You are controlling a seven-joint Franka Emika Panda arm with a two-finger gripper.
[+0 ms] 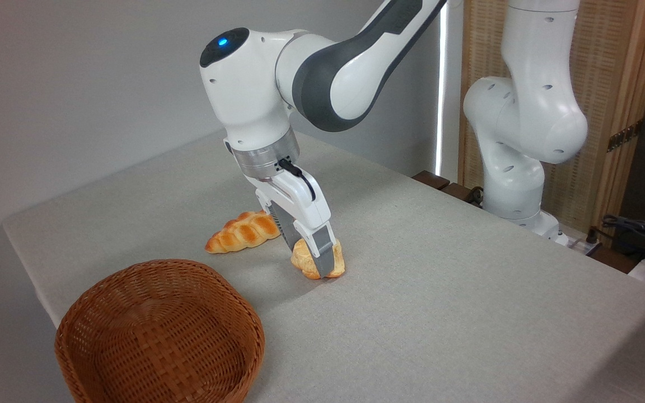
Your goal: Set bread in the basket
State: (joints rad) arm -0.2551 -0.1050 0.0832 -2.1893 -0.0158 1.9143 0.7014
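The bread point(302, 259), a small pale-yellow bun with orange edges, sits tilted on the grey tablecloth near the table's middle. My gripper point(308, 256) reaches down onto it, one grey finger point(323, 253) across its front and the other behind it, and is open around it. The bun's underside touches or barely clears the cloth. The basket point(244, 319), round reddish-brown wicker, stands at the front left corner with nothing inside, well to the left of and nearer than the bun.
A long braided golden-orange loaf point(242, 231) lies just left of the gripper, behind the basket. My arm's white base point(515, 168) stands at the table's right rear edge. Cables lie off the table at far right.
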